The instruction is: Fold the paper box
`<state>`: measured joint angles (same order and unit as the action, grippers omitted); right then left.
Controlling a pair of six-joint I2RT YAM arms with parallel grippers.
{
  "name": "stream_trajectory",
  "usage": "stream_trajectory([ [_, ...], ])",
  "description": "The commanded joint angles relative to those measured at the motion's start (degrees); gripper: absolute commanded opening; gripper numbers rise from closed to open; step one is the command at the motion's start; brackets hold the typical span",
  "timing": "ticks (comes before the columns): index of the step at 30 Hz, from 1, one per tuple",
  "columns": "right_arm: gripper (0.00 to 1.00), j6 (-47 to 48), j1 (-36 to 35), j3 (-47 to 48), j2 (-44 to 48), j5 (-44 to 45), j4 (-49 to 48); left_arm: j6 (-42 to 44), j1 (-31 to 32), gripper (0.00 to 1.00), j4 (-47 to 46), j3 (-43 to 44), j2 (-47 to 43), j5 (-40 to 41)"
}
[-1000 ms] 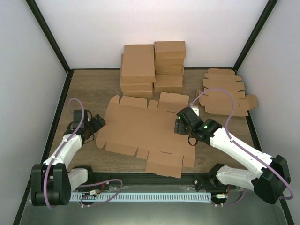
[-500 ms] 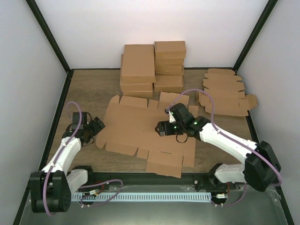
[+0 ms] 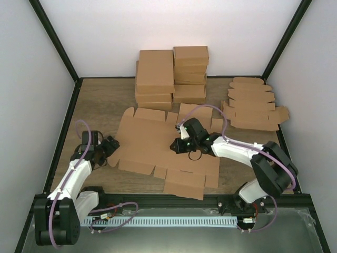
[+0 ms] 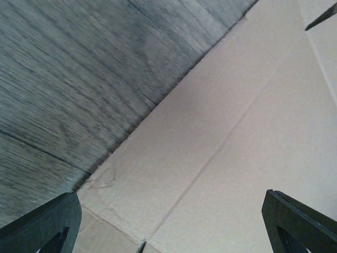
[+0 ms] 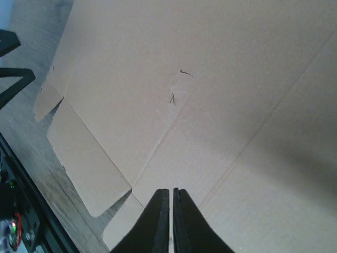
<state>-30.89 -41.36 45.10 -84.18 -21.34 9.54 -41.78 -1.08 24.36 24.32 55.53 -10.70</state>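
Now, on your bench [image 3: 100,100] the box [image 3: 150,139] lies flat and unfolded at the middle, with its flaps spread out on every side. Behind it stand stacked boxes [image 3: 171,74], and flat blanks [image 3: 253,108] are piled at the far right. Your right claw [image 5: 171,211] is pressed together, low over a middle panel. Your left claw [image 4: 168,211] is spread wide over the box's left edge, gripping nothing.

We get the paper box [image 4: 247,137] cut off by the frame edges in both wrist views. Left gripper [image 4: 168,211]: only the finger corners show. Right gripper [image 5: 171,195]: we cannot tell whether its tips touch the cardboard. Table [image 4: 79,79] grain visible.
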Motion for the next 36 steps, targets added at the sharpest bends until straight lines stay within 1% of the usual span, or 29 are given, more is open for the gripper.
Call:
stream_trajectory([
  [1,0.01,-0.8,-0.6,0.6,-4.2,-1.7,-6.7,0.4,0.1,0.97,-1.3,-0.1,-0.9,-2.2],
  [4,0.01,-1.2,-0.7,1.3,-7.1,-2.3,-7.9,0.1,0.1,0.97,-0.8,-0.1,-0.6,-1.4],
  [9,0.01,-1.8,-0.6,2.7,-10.4,-2.4,-8.8,-2.1,0.2,0.97,1.4,-0.4,-1.3,4.6],
  [13,0.01,-1.9,-0.6,2.8,-12.1,-1.1,-8.1,-2.7,0.2,0.97,1.8,-0.6,-2.7,5.8],
  [20,0.01,-2.2,-0.6,1.1,-13.4,0.4,-7.6,-2.8,0.1,0.97,1.7,-0.7,-0.8,3.9],
  [24,0.01,-2.3,-0.6,0.7,-13.4,1.0,-7.3,-3.9,0.1,0.96,2.0,-0.7,0.6,4.4],
  [30,0.01,-2.5,-0.6,1.3,-13.5,1.3,-6.9,-6.3,0.1,0.96,1.0,-1.6,2.5,0.2],
  [34,0.01,-2.5,-0.7,1.6,-13.5,1.7,-6.5,-7.6,0.2,0.89,5.6,-0.2,2.3,6.0],
  [36,0.01,-2.4,-0.6,1.6,-13.6,1.9,-6.3,-7.9,0.1,0.88,6.9,0.3,2.2,7.2],
])
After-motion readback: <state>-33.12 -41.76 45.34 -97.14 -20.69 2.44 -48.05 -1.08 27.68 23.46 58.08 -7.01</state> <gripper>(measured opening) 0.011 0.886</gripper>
